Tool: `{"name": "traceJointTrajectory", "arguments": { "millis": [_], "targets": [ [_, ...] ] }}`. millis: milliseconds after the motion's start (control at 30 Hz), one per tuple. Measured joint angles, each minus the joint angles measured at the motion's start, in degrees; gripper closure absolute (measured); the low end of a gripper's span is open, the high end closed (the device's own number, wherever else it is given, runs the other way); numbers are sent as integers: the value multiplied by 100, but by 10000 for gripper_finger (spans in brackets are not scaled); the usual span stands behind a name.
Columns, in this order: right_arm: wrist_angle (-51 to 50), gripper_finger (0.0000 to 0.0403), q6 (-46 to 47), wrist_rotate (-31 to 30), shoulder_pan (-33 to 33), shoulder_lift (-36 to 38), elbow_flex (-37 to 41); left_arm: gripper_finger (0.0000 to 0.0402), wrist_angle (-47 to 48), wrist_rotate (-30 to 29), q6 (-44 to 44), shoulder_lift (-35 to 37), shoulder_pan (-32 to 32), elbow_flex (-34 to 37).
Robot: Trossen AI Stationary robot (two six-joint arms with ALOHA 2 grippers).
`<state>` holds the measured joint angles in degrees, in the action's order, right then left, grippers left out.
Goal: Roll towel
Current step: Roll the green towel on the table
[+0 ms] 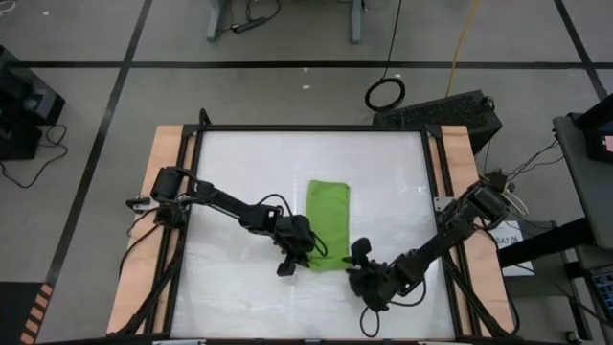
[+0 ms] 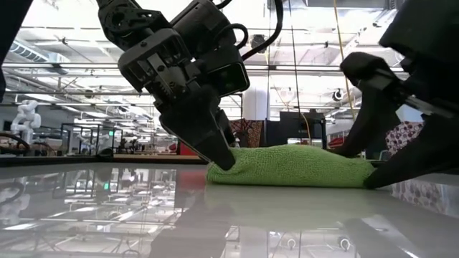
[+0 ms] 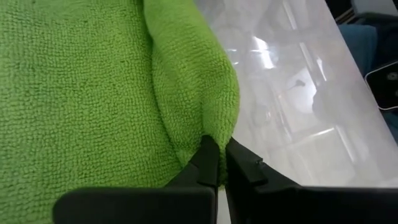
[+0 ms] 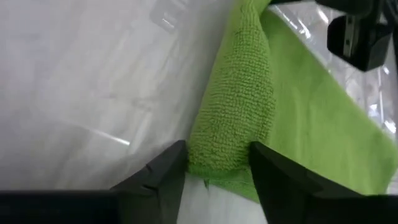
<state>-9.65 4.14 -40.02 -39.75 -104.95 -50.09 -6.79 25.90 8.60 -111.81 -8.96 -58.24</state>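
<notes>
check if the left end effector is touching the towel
Touching. In the left wrist view, the left end effector has its tips closed on the folded edge of the towel, the cloth bunching right at the pinch.

Towel (image 3: 93,93): cut off by the left wrist view's edges, so its far side goes unseen. In the high view, the towel's (image 1: 329,216) near end lies partly hidden beneath the left gripper (image 1: 305,251) and the right gripper (image 1: 356,257). In the low view, the right gripper (image 2: 369,168) hides one end of the towel (image 2: 287,166).
</notes>
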Motion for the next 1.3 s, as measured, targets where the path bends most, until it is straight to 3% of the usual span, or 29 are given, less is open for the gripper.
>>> {"name": "traceJointTrajectory", "arguments": {
  "millis": [333, 933, 1100, 1300],
  "targets": [
    [7, 393, 683, 880, 323, 27, -6, 391, 26, 167, 294, 2, 3, -4],
    [133, 401, 2016, 3487, 961, 712, 4, 391, 207, 516, 864, 13, 73, -17],
    [150, 401, 2400, 3796, 1054, 722, 7, 383, 70, 722, 919, 13, 73, -15],
    [76, 401, 2782, 3968, 1053, 723, 11, 328, 51, 755, 975, 13, 73, -6]
  ]
}}
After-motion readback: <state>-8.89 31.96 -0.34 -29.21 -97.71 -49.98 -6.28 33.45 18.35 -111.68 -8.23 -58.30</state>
